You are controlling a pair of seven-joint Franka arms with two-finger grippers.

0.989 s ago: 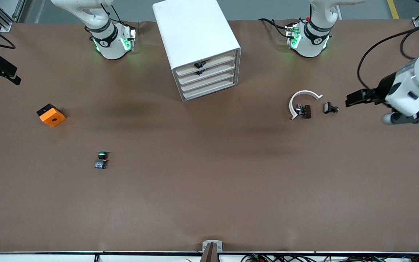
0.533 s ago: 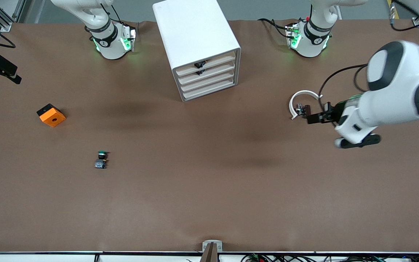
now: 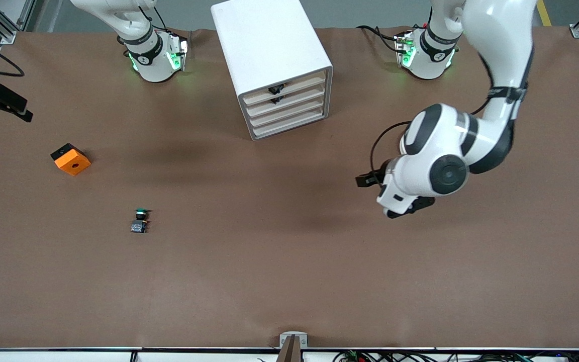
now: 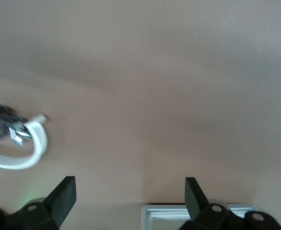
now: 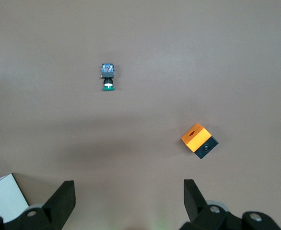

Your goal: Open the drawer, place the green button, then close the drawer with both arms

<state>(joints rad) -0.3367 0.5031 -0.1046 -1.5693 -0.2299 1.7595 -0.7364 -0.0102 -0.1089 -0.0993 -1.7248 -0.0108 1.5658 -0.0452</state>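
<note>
Risk: wrong drawer [image 3: 285, 123] pulled, four shut fronts close-stacked; left gripper [image 3: 365, 180] spread over bare table, right gripper [image 3: 5, 103] spread at table edge, button [image 3: 139, 221] lying nearer camera.

Left gripper [image 4: 128, 191] jaws spread wide, nothing between them, hanging over bare brown table [image 4: 150, 86]. White curved ring piece [image 4: 28, 151] at about 9 o'clock, with a small dark part [image 4: 4, 123] touching its upper end. Corner of a white box [image 4: 179, 216] at 6 o'clock, between the fingertips [image 4: 64, 196].
</note>
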